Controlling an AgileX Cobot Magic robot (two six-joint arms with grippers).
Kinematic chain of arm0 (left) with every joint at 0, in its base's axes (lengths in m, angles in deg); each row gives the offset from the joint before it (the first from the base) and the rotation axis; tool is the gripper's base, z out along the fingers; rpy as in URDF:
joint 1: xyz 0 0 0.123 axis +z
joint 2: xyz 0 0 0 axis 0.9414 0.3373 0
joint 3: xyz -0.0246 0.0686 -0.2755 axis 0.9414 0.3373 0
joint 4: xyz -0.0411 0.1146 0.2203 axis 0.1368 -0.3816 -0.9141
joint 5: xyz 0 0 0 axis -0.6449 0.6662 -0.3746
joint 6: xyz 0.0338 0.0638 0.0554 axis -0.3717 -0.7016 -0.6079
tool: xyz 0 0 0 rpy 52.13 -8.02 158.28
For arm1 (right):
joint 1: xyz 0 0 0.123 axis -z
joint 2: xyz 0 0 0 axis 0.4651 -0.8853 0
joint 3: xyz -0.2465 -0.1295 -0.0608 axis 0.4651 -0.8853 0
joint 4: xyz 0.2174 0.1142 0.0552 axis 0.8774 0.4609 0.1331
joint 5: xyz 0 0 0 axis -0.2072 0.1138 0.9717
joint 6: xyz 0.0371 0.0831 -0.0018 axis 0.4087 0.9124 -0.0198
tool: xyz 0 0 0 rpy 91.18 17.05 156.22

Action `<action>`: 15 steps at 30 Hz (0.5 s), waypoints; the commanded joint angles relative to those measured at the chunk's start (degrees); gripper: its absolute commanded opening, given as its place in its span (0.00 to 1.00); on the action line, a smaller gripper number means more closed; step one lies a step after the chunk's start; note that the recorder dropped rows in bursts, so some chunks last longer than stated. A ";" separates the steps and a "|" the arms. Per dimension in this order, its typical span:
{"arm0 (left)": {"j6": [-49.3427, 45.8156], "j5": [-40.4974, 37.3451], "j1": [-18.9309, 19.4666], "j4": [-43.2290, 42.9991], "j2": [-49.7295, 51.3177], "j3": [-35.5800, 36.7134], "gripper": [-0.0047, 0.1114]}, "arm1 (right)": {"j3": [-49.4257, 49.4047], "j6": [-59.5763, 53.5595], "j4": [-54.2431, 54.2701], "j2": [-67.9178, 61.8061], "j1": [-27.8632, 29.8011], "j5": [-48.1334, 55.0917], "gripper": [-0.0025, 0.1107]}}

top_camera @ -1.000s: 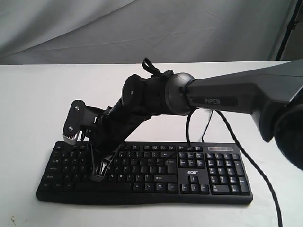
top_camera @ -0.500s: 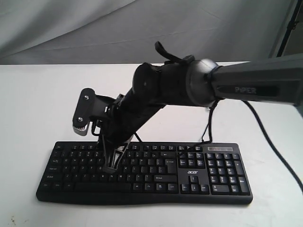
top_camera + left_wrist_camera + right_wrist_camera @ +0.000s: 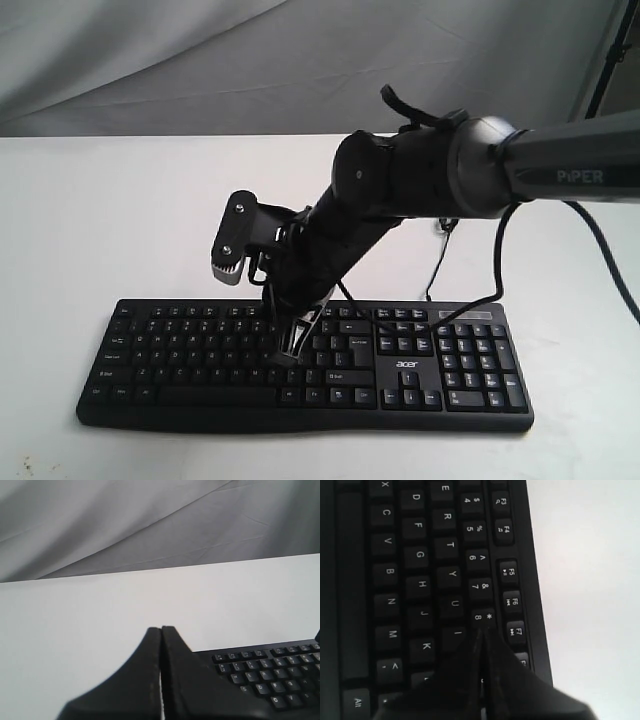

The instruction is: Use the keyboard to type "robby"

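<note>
The wide black keyboard (image 3: 420, 385) with white legends and an "acer" logo lies across the front of the white table. My right gripper (image 3: 290, 352) reaches in from the right and points down at the middle of the letter block, its fingers pressed together. In the right wrist view the right gripper's (image 3: 481, 631) shut tips sit just past the I key (image 3: 458, 632) and beside the 8 key (image 3: 479, 616); the keys under the fingers are hidden. My left gripper (image 3: 161, 629) is shut and empty, off the keyboard's (image 3: 265, 677) left end.
A thin black cable (image 3: 437, 268) runs up from the keyboard's back edge behind the arm. Grey cloth (image 3: 200, 60) hangs behind the table. A black stand leg (image 3: 603, 60) shows at the top right. The right arm's forearm (image 3: 560, 170) spans the table's right side.
The right arm has swung to the right along the keyboard. Its shut tip went from the left letter keys to those near the middle.
</note>
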State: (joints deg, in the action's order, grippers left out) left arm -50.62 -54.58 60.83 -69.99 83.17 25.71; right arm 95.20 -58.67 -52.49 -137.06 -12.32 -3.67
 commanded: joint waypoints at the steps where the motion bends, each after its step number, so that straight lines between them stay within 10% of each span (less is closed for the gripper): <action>1: 0.16 0.31 -0.36 -0.27 -0.20 0.25 0.04 | -0.98 1.56 -1.07 0.59 0.24 1.19 0.02; 15: 0.16 0.31 -0.36 -0.27 -0.20 0.25 0.04 | -1.97 1.31 -1.17 0.59 0.24 -0.06 0.02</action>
State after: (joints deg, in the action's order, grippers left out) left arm -50.62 -54.58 60.83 -69.99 83.17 25.71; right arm 93.84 -57.22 -53.20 -137.06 -12.32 -3.57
